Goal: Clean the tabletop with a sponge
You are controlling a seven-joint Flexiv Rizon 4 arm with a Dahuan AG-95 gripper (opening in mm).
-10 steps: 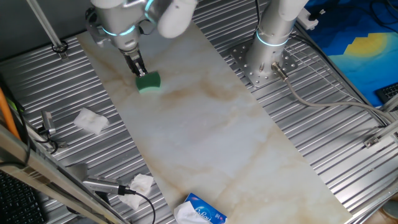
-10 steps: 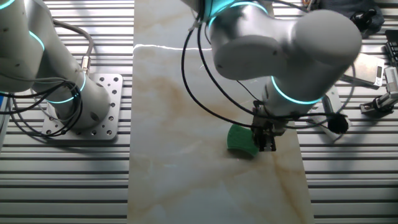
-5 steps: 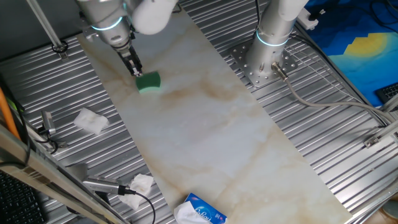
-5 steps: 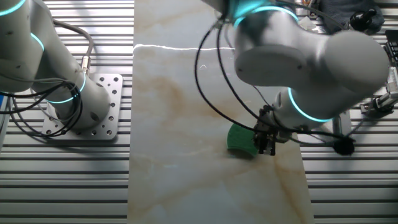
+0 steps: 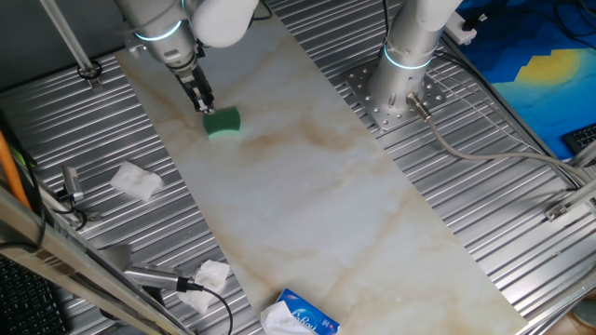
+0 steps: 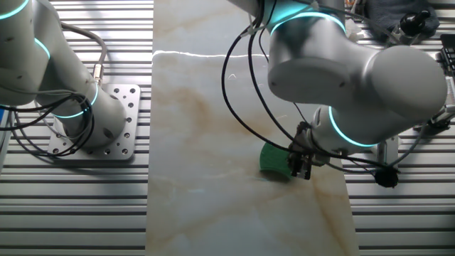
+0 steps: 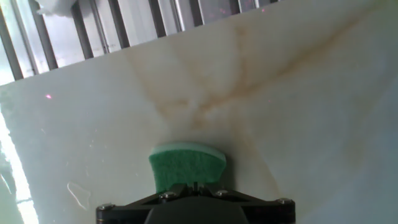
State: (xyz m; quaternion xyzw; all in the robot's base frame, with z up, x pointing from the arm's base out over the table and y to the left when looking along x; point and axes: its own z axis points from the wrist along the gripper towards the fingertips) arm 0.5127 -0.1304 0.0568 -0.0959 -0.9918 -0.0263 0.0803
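Where visible, sponge (image 5: 223, 122) perhaps crosswise.

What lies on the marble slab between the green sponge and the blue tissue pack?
Nothing: in one fixed view, only bare veined tabletop runs from the sponge to the tissue pack.

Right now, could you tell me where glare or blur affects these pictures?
The other fixed view: a bright glare streak crosses the tabletop near its far end. Hand view: the left edge washes out white, and the sponge is sharp above the gripper. One fixed view: evenly lit.
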